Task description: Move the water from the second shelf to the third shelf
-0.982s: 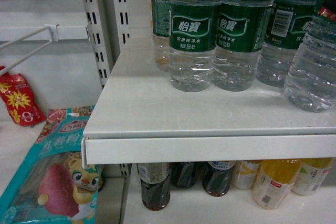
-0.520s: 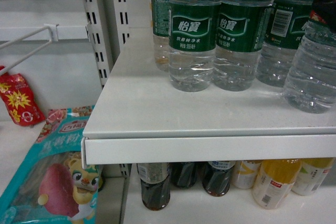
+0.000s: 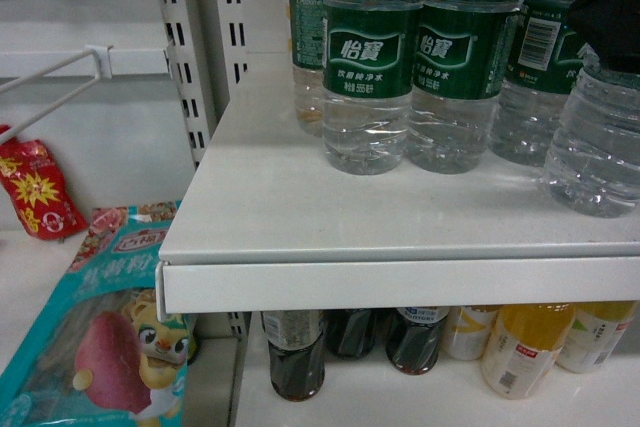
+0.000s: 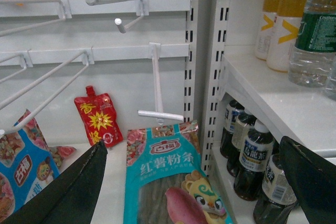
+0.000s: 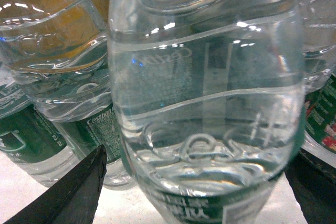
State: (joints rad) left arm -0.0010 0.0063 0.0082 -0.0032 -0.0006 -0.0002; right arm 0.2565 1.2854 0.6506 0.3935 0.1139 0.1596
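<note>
Several water bottles with green labels stand on the white shelf (image 3: 300,217). One water bottle (image 3: 598,137) stands in front of the row at the right edge, upright on the shelf. My right gripper (image 5: 194,182) is open, and this water bottle (image 5: 205,103) fills the space between its black fingers (image 5: 79,187); a narrow gap shows at the left finger. In the head view the right gripper (image 3: 612,15) is a dark shape over the bottle's label. My left gripper (image 4: 191,182) hangs open and empty, low in front of the left bay.
More water bottles (image 3: 368,57) and orange drinks (image 5: 47,14) crowd close behind and beside. Dark tea bottles (image 3: 292,352) and yellow drinks (image 3: 522,347) stand on the shelf below. The left bay holds a teal noodle pack (image 4: 168,182), a red pouch (image 4: 97,119) and white peg hooks (image 4: 157,85).
The dark right gripper has come into view over the top of the right-hand bottle, covering its label. That bottle has shifted very slightly down in the head view.
</note>
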